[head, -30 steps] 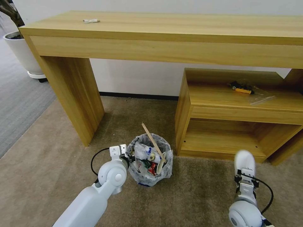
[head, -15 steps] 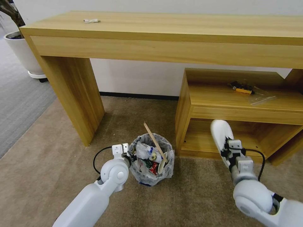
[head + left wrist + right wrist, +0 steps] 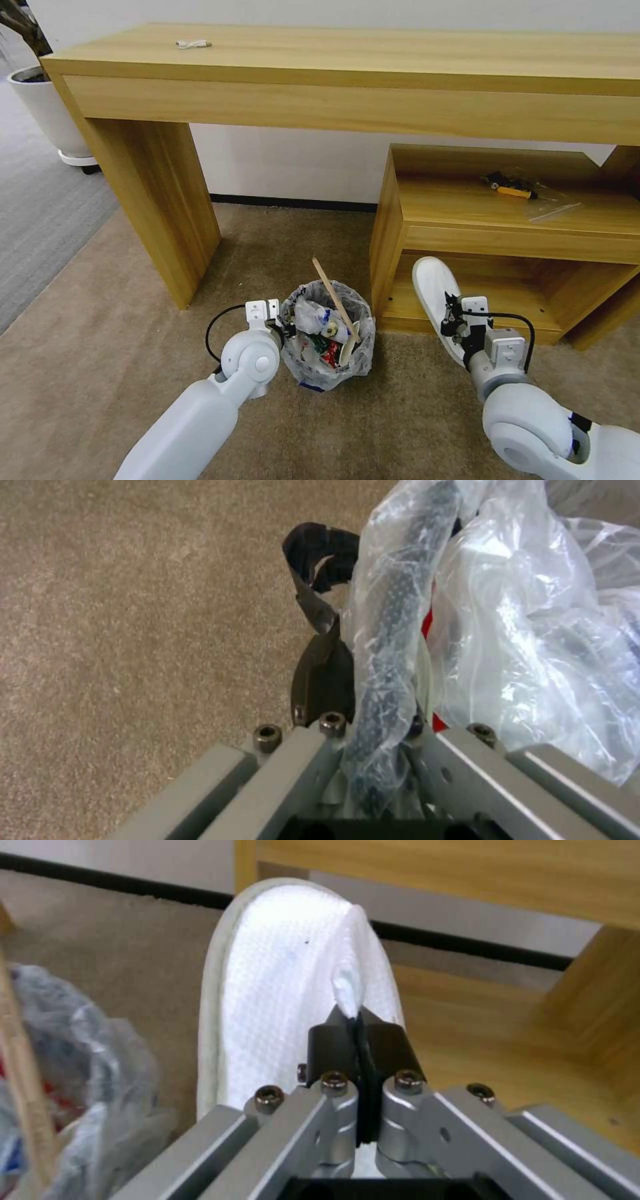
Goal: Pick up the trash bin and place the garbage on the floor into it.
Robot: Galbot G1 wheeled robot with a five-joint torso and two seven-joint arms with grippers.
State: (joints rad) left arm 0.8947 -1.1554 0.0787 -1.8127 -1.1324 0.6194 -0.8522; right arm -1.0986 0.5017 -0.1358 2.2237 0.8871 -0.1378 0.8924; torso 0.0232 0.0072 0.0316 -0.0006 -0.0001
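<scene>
Your left gripper (image 3: 283,328) is clamped on the trash bin (image 3: 327,337) rim; your right gripper (image 3: 448,319) pinches a white slipper (image 3: 432,293) just beside the bin — carry it over the opening before letting go; mind the wooden stick (image 3: 335,299).

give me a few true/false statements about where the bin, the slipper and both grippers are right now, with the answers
1. The right gripper is shut on a white slipper. True.
2. The trash bin stands on the wooden shelf. False: it sits on the beige floor, in front of the desk.
3. The left gripper clamps the bin's bag-covered rim. True.
4. A wooden stick pokes up out of the bin. True.
5. The slipper already lies inside the bin. False: it is held up to the right of the bin, in front of the low shelf.
6. The bin is empty. False: it holds litter.
</scene>
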